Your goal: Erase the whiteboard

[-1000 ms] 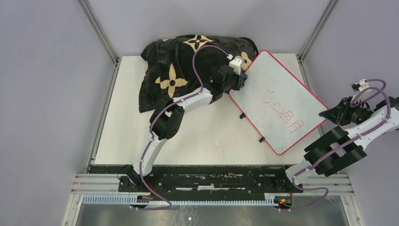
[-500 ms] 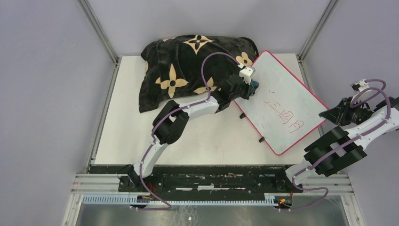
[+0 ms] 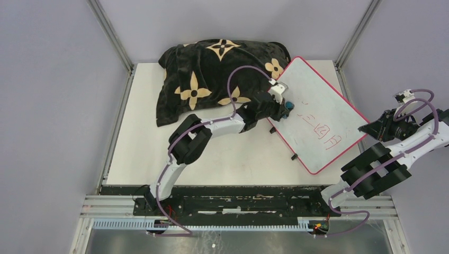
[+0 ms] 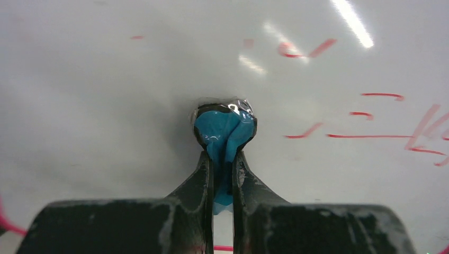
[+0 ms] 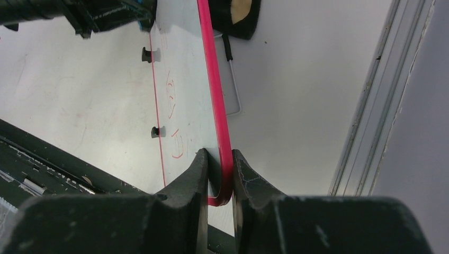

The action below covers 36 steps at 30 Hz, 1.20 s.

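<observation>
The whiteboard (image 3: 317, 114) lies right of centre in the overhead view, turned diagonally on the table (image 3: 222, 153). Its upper corner is against the black flower-patterned pillow (image 3: 212, 69), and its far right corner is near the table's edge. That placement seems to be why the right gripper (image 5: 218, 159) is where it is: in its wrist view the fingers are pinched on the board's red-pink rim at the bottom of the frame, with barely a gap beyond the rim's thickness. This reads as a bracing hold, so the board does not slide when rubbed. The left gripper (image 4: 223, 153) is out over the board's upper left part. Its jaws are drawn in to a narrow slit and clamped on a blue wad (image 4: 222, 129), which bulges past the fingertips and looks pressed to the white surface, though contact cannot be confirmed. Holding the wad by its tail leaves the soft end free to do the wiping. The red marks (image 3: 320, 132) sit toward the lower right of the board, apart from the wad, with the nearest strokes just to its right in the left wrist view — so most of the erasing appears undone. No box, tray or other container shows in any view; only the table carries things, namely the pillow and the board.
</observation>
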### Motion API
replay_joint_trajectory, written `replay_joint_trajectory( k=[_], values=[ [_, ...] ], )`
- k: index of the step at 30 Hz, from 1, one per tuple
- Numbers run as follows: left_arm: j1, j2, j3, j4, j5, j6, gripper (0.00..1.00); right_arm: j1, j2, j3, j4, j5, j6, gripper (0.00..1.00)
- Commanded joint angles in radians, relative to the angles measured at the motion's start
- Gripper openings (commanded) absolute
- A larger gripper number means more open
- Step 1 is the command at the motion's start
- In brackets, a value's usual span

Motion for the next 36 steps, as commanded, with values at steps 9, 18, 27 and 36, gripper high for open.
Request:
replay_joint_trajectory(
  k=[9, 18, 27, 36],
  values=[
    [0.198, -0.001, 0.032, -0.043, 0.012, -0.047, 0.03, 0.003, -0.023, -0.008, -0.156, 0.064, -0.090, 0.01],
    [0.118, -0.024, 0.027, 0.010, 0.025, -0.075, 0.03, 0.004, -0.021, -0.005, -0.157, 0.065, -0.088, 0.01],
    [0.003, 0.024, 0.188, -0.048, 0.059, -0.055, 0.03, 0.003, -0.032, -0.025, -0.157, 0.061, -0.094, 0.01],
    [0.006, 0.141, 0.411, -0.182, 0.038, -0.019, 0.03, 0.003, -0.053, -0.039, -0.157, 0.076, -0.107, 0.01]
  ],
)
